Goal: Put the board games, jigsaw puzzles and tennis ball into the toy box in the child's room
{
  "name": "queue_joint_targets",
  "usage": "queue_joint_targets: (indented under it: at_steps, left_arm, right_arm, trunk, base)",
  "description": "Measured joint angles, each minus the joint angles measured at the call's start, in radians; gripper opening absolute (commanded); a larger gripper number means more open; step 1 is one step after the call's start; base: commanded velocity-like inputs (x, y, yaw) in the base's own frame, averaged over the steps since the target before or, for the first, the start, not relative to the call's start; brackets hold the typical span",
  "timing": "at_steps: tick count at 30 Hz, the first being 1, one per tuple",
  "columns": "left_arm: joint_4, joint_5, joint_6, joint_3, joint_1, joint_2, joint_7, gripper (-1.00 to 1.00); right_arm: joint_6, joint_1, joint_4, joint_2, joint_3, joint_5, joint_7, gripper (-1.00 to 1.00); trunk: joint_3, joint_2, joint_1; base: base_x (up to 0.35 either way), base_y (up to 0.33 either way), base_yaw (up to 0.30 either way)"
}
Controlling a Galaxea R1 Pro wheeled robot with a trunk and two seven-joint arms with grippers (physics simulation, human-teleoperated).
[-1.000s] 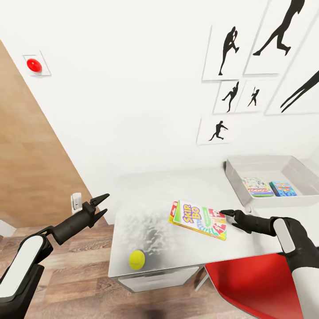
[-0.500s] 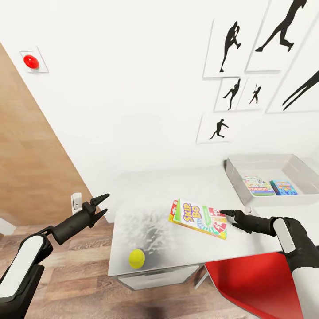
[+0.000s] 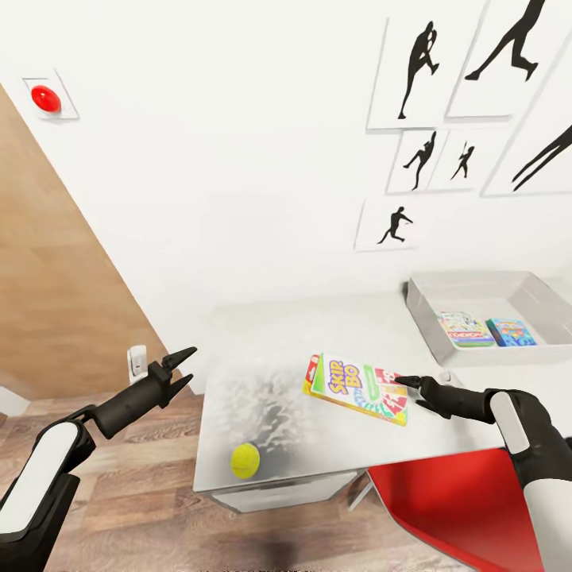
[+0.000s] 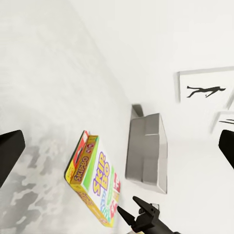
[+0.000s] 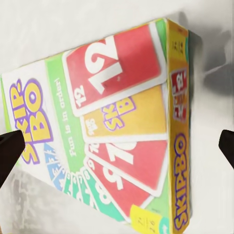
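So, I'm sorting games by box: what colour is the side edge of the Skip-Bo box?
Yellow, with purple "SKIP-BO" lettering on the Skip-Bo box; clearest in the right wrist view.

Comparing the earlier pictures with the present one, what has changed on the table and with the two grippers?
Only the camera moved: the whole head view shifted, with the wall pictures and toy box sitting higher in the frame. Nothing was taken hold of or let go. The Skip-Bo game box and tennis ball lie where they were on the table. The right gripper still hovers open at the box; the left gripper stays open.
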Motion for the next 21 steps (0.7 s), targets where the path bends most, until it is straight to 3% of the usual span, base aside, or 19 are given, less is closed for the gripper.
queue_joint_targets:
  at_steps: [21]
  left_arm:
    - [-0.002,-0.001,0.000,-0.001,0.000,0.000,0.000,1.00]
  right_arm:
    - [0.000,0.000,0.000,0.001,0.000,0.000,0.000,1.00]
  trunk:
    - [-0.034,0.000,0.000]
  base:
    - [0.000,0.000,0.000]
